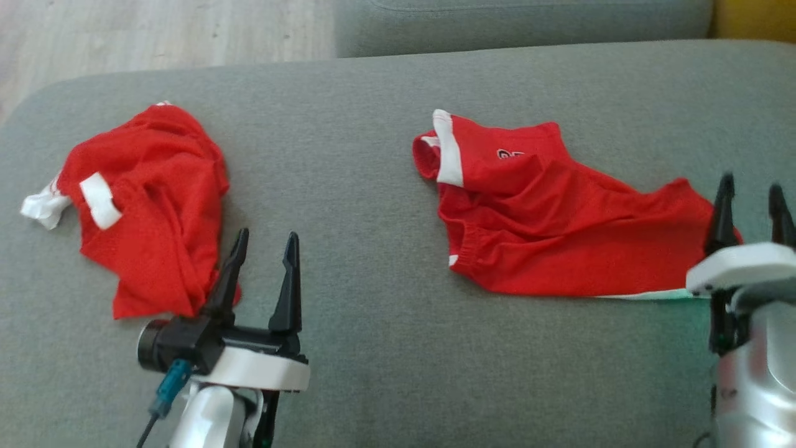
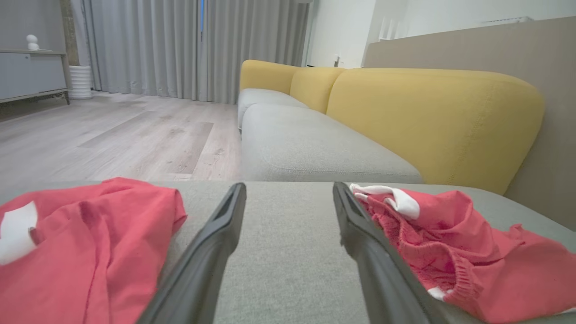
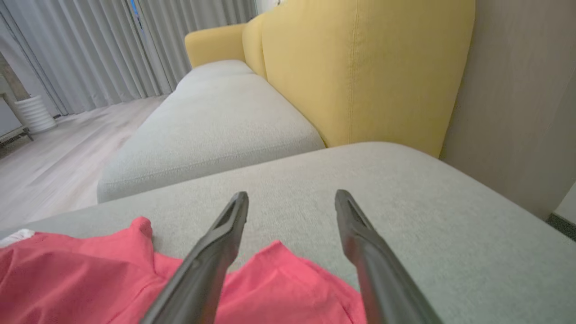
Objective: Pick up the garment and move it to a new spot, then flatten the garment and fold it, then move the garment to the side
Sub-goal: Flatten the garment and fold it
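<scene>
A red garment (image 1: 547, 218) with white trim lies partly spread and wrinkled on the right of the grey seat (image 1: 373, 348). My right gripper (image 1: 750, 186) stands open at its right end, with nothing between the fingers. In the right wrist view those fingers (image 3: 291, 195) hover just above the red cloth's (image 3: 90, 279) edge. A second red garment (image 1: 149, 205) lies crumpled on the left. Between the two pieces, my left gripper (image 1: 267, 239) is open and empty beside the crumpled one's lower right corner. The left wrist view has the gripper (image 2: 289, 189) flanked by both cloths (image 2: 90, 243) (image 2: 450, 243).
Bare grey seat fabric lies between the garments and along the near edge. Another grey cushion (image 2: 306, 144) with yellow backrests (image 2: 427, 117) adjoins the far side. Wood floor (image 1: 155, 31) lies beyond the far left edge. A wall panel (image 3: 517, 90) borders the right.
</scene>
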Available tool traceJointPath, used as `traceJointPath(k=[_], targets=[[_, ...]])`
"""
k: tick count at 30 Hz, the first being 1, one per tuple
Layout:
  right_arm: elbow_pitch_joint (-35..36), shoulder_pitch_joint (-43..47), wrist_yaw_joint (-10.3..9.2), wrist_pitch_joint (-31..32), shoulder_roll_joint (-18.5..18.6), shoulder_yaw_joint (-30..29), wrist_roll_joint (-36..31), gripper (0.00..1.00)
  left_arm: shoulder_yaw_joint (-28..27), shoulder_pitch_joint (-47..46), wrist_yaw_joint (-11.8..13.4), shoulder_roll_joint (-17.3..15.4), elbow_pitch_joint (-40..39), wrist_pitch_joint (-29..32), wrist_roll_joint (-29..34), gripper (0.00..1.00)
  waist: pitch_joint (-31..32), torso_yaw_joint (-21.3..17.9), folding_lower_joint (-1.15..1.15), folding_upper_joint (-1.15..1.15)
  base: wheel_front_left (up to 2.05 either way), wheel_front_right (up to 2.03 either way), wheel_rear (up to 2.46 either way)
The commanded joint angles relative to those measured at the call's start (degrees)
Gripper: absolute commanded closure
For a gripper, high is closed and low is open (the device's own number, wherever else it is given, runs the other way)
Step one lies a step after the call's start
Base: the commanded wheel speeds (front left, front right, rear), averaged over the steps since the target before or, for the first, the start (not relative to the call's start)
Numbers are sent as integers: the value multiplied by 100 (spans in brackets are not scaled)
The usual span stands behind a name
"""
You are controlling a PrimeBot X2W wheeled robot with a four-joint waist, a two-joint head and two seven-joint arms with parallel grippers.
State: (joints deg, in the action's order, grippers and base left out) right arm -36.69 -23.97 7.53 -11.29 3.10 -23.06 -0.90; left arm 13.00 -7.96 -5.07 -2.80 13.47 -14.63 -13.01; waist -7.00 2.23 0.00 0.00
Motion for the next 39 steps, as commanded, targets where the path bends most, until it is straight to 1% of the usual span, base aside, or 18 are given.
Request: traceJointPath(k=[1,3,6,7,10,12,16,21,26,30,35,39], targets=[[314,-225,-4,-138,-7,232,-115,0,-180,-258,-6,-8,-178,-37,43,0,-14,-63,0,0,0,0,0],[432,-188,-4,-226,-17,527,-27,0,-176,-262,-16,-8,-187,-37,37,0,2,-88,0,0,0,0,0],[753,-28,-4,-327,-20,1224,324,0,-167,-246,-27,-8,-230,-37,27,0,39,-122,0,0,0,0,0],[753,-28,-4,-327,-20,1224,324,0,-167,-246,-27,-8,-230,-37,27,0,39,-122,0,0,0,0,0],[1252,337,-4,-362,-21,1898,535,0,-150,-209,-39,-8,-259,-37,19,0,95,-127,0,0,0,0,0],[1650,652,-4,-367,-21,2214,672,0,-122,-188,-49,-8,-270,-37,12,0,139,-109,0,0,0,0,0],[2142,1286,-4,-369,-22,2643,867,0,-89,-140,-56,-8,-297,-37,-11,0,197,-59,0,0,0,0,0],[2326,1572,-4,-370,-22,2866,807,0,-36,-85,-61,-8,-316,-37,-12,0,190,37,0,0,0,0,0],[2292,1407,-4,-370,-22,2967,441,0,9,-118,-48,-8,-319,-37,-40,0,81,192,0,0,0,0,0],[2028,1046,-4,-262,-22,3080,34,0,62,-203,-46,-8,-299,-37,-76,0,-62,362,0,0,0,0,0],[1472,435,-4,146,134,3373,-396,0,137,-315,-35,-8,-252,-37,-146,0,-257,586,0,0,0,0,0],[902,-111,-4,415,285,3551,-598,0,233,-406,-24,-8,-226,-37,-210,0,-391,766,0,0,0,0,0]])
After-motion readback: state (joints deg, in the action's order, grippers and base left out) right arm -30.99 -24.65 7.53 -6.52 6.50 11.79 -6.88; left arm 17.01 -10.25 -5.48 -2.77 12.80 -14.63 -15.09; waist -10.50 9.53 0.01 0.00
